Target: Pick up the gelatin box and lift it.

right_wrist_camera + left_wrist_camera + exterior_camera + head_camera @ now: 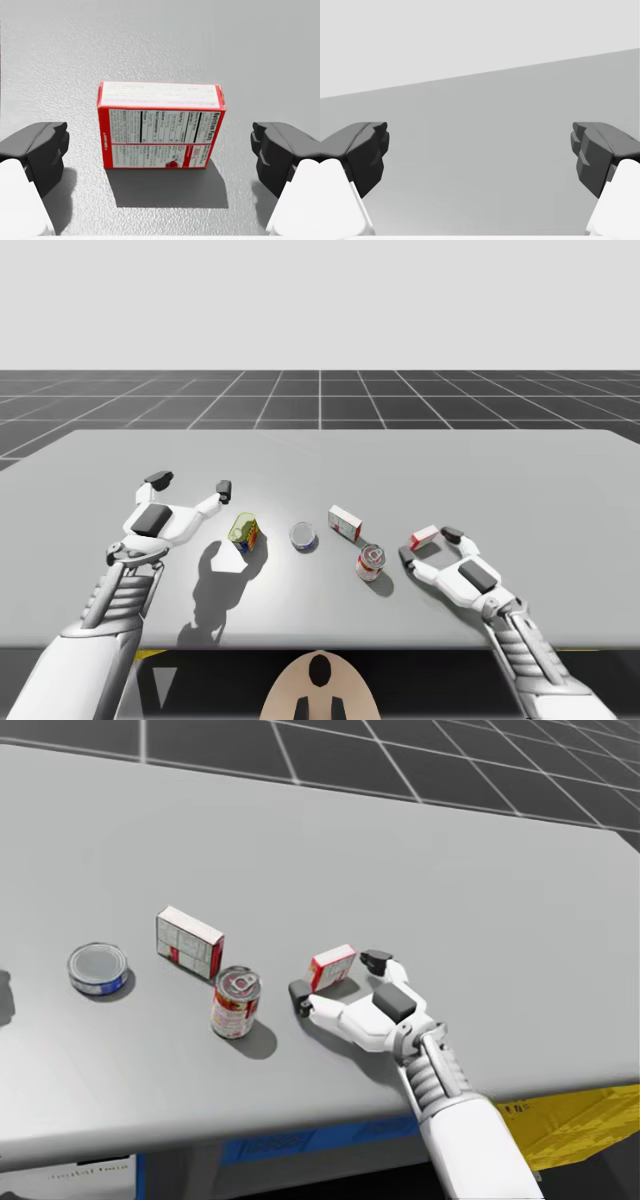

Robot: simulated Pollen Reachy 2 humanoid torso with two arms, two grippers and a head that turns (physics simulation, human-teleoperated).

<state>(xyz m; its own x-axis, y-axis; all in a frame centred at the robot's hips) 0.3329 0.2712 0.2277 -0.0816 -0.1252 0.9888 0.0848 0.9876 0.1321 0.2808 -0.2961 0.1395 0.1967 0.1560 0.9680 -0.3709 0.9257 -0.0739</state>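
Observation:
The small red and white gelatin box (161, 125) stands on the grey table between the fingers of my right gripper (160, 152). Those fingers are spread wide, with a gap on each side of the box, so the gripper is open. In the head view the box (332, 966) sits just ahead of the palm of the right gripper (338, 977). From above, the box (424, 536) and the right gripper (428, 546) are right of centre. My left gripper (191, 483) hovers open over the table's left part, holding nothing, with bare table ahead of it (480, 150).
A larger red and white box (346, 523) stands left of the gelatin box. A red and white can (371, 561) is upright close to my right gripper. A low blue-rimmed tin (304, 536) and a green and yellow can (244, 531) lie nearer my left arm.

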